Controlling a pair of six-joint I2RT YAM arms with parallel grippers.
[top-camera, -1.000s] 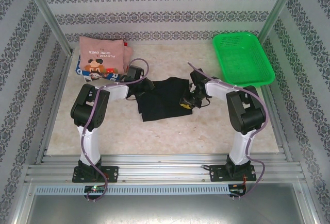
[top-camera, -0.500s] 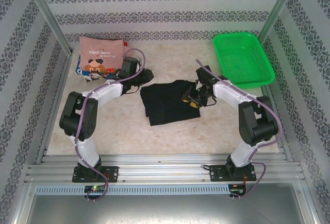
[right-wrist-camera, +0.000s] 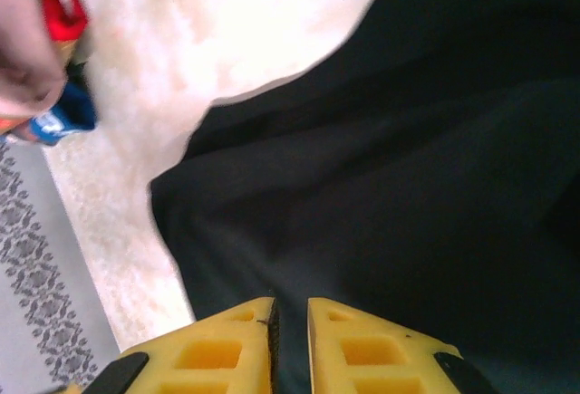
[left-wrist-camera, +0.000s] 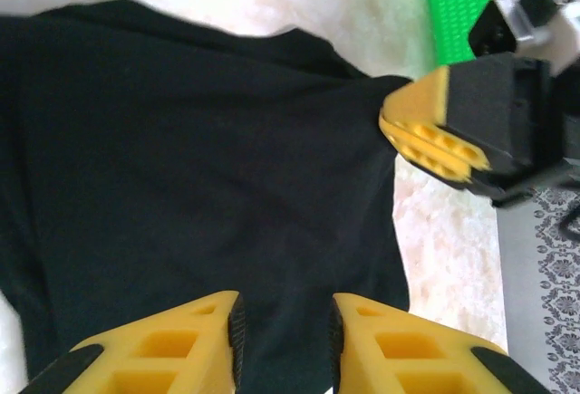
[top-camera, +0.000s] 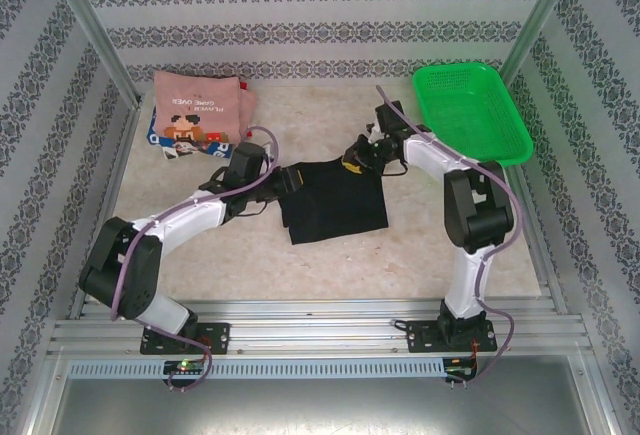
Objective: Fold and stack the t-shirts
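Two arms are shown, the left arm (top-camera: 190, 217) and the right arm (top-camera: 478, 217), each built of smooth white link shells joined by bulky black joint housings. A purple-grey cable (top-camera: 160, 223) is routed along the outside of each arm. Each arm is bolted to a flat black base plate (top-camera: 185, 337) at the bottom of the frame. The left claw (left-wrist-camera: 285, 340) and the right claw (right-wrist-camera: 290, 340) are fitted with yellow fingers (left-wrist-camera: 172, 344) moulded with square hollows and lined with black pads (left-wrist-camera: 237, 331).

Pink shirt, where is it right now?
In the top view, the pink shirt lies at the table's far left corner, on the blue-and-white shirt.
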